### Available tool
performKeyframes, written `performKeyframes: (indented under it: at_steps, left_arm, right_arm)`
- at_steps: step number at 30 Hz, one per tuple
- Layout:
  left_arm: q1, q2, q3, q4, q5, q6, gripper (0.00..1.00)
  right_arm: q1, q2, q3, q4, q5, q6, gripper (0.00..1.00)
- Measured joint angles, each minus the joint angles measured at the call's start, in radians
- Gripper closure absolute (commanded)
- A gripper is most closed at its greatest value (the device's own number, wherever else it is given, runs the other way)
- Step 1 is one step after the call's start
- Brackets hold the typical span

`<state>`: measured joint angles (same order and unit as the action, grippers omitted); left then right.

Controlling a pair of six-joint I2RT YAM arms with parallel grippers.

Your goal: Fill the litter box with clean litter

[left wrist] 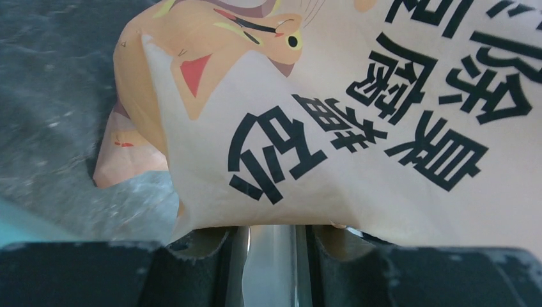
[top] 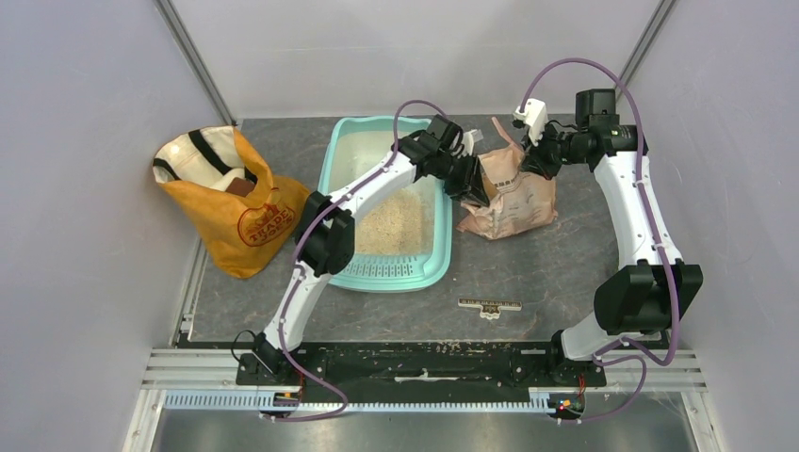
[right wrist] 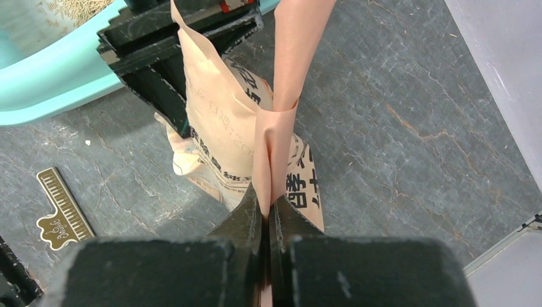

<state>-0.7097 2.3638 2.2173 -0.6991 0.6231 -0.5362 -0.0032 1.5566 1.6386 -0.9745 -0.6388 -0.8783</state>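
The mint-teal litter box (top: 396, 273) lies at the table's middle with a tan heap of clean litter (top: 396, 224) in its near half. A pink-tan printed paper bag (top: 513, 198) stands right of the box. My left gripper (top: 468, 184) is at the bag's left edge, shut on the paper; in the left wrist view (left wrist: 271, 224) the bag (left wrist: 358, 128) covers its fingertips. My right gripper (top: 534, 155) is shut on the bag's folded top strip (right wrist: 281, 128). In the right wrist view the right gripper (right wrist: 268, 208) pinches the strip, and the box rim (right wrist: 57, 70) is at upper left.
An orange-yellow bag with black straps (top: 236, 202) stands left of the litter box. A small brass-coloured ruler piece (top: 489, 306) lies on the dark table in front of the paper bag, also in the right wrist view (right wrist: 61, 211). White walls enclose the table.
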Motion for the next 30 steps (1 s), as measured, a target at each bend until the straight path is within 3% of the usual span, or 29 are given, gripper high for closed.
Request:
performKeyframes:
  at_steps: [5, 11, 19, 30]
  left_arm:
    - [0.005, 0.019, -0.069, 0.173, 0.125, -0.129, 0.98]
    - [0.025, 0.018, -0.246, 0.532, 0.268, -0.350, 0.98]
    - [0.053, -0.009, -0.367, 0.875, 0.338, -0.582, 0.98]
    - [0.116, -0.135, -0.512, 0.977, 0.355, -0.663, 0.98]
  right_arm:
    - [-0.002, 0.000, 0.000, -0.008, 0.000, 0.012, 1.00]
    - [-0.002, 0.001, 0.001, -0.022, 0.001, 0.014, 1.00]
    - [-0.003, 0.001, 0.032, -0.029, 0.000, 0.004, 1.00]
    - [-0.048, 0.012, 0.087, -0.037, -0.018, -0.005, 1.00]
